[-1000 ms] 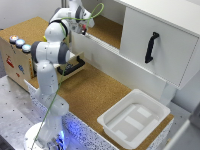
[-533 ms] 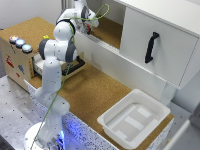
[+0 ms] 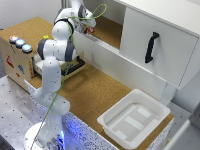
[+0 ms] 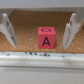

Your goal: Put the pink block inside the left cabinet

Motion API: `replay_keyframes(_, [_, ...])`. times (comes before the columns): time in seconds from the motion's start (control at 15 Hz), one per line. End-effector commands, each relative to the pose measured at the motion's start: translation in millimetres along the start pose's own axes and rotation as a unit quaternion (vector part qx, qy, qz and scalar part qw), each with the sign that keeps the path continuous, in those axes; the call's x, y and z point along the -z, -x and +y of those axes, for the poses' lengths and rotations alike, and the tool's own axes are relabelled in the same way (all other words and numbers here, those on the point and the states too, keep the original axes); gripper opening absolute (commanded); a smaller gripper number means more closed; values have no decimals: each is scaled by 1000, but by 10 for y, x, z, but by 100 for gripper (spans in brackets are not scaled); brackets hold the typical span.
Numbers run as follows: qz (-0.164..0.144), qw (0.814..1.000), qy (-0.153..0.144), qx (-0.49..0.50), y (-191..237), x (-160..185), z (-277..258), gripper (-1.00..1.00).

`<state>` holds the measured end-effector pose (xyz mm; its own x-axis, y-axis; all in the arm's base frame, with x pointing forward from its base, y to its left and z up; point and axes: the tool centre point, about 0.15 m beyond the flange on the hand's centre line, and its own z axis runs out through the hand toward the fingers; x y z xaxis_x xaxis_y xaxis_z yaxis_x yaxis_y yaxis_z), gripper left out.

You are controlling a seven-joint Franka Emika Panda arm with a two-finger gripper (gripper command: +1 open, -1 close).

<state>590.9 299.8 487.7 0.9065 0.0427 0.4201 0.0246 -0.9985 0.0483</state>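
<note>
While the arm (image 3: 56, 75) reaches up from its base on the tabletop (image 3: 90, 95), its claw (image 3: 90, 27) sits at the front edge of the left cabinet (image 3: 112, 31), the wide white-walled compartment with a cork-brown floor. In the wrist view the claw's two pale fingers (image 4: 7, 31) stand spread apart, one on each side of the pink block (image 4: 46, 37), with a clear gap between each finger and the cube, so the claw is open and grips nothing. The pink block rests flat on the cork floor of the left cabinet, just behind the cabinet's white front lip, and its facing side carries a dark letter A. In the exterior view the block shows only as a small red spot at the claw, too small to make out further.

Just beside the left cabinet, toward the exterior view's right, hangs a white door panel (image 3: 157, 47) with a black handle (image 3: 151, 47). Below that door, on the cork tabletop, lies a shallow white tray (image 3: 113, 117). On the far side of the arm from the left cabinet stands a wooden box (image 3: 17, 62) topped with three round coloured buttons (image 3: 20, 43); a light-wood drawer (image 3: 75, 67) juts from it, partly hidden behind the arm. A thin green cable (image 3: 97, 12) loops above the claw.
</note>
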Motion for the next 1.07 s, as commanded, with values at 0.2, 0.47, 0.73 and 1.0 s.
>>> replay_keyframes(0.2, [-38,993,-92,-58,1624,162,82,100])
replay_keyframes(0.47, [-65,993,-92,-46,2232,120,39,100])
replay_keyframes(0.73, [-90,990,-105,-29,2754,-49,-71,100])
replay_keyframes(1.0, [-108,989,-105,-8,3062,-173,-245,100])
